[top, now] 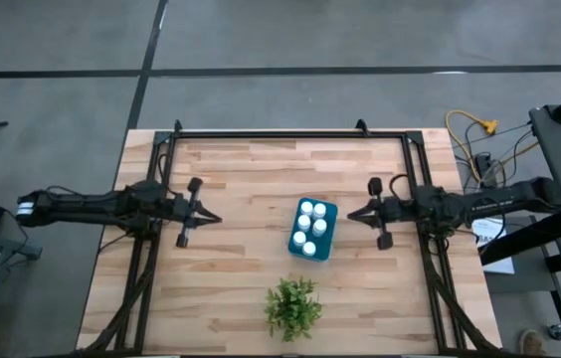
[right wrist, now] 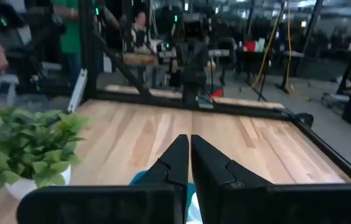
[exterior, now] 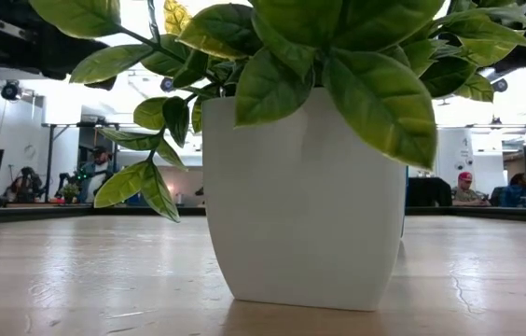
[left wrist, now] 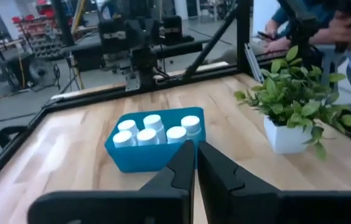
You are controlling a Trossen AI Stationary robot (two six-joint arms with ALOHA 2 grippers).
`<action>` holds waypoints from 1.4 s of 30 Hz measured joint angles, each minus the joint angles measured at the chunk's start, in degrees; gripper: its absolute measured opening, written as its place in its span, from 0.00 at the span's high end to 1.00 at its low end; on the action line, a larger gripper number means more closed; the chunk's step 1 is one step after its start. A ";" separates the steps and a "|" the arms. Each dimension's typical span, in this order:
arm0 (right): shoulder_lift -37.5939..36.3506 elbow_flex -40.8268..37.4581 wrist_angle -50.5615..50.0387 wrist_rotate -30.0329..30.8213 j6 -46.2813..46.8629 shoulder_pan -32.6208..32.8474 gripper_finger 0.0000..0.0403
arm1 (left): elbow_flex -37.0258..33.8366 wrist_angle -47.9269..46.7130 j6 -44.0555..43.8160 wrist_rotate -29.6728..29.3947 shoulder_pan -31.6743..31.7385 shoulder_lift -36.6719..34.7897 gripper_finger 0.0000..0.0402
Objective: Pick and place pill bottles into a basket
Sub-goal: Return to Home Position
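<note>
The teal basket (top: 313,228) stands at the table's middle with several white pill bottles (top: 307,223) upright inside it; it also shows in the left wrist view (left wrist: 154,149) with the bottles (left wrist: 157,129). My left gripper (top: 213,217) is shut and empty, left of the basket. My right gripper (top: 352,211) is shut and empty, right of the basket. In the right wrist view only a sliver of the basket (right wrist: 139,179) shows behind the fingers. The basket is hidden in the low view.
A green plant in a white pot (top: 293,306) stands near the table's front edge, below the basket; it fills the low view (exterior: 305,196). A black frame (top: 290,134) runs around the table. People show in the room beyond.
</note>
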 joint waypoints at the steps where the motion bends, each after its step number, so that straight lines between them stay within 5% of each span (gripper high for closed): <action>1: -1.44 -1.44 1.41 -0.04 0.41 -0.02 0.98 | -0.34 0.04 -0.46 -0.08 0.00 -0.72 1.00; 15: -15.98 -10.55 3.39 -7.02 2.80 -0.02 0.98 | -4.03 -2.37 -6.82 5.60 -0.02 -11.08 1.00; 22: -17.73 -10.55 -0.06 -10.13 3.04 -0.02 0.98 | -5.59 -5.57 -8.03 10.14 0.00 -14.49 1.00; 42: -17.87 -10.79 -6.81 -9.90 3.98 -0.04 0.98 | -10.78 -7.41 -9.22 8.75 0.07 -20.27 1.00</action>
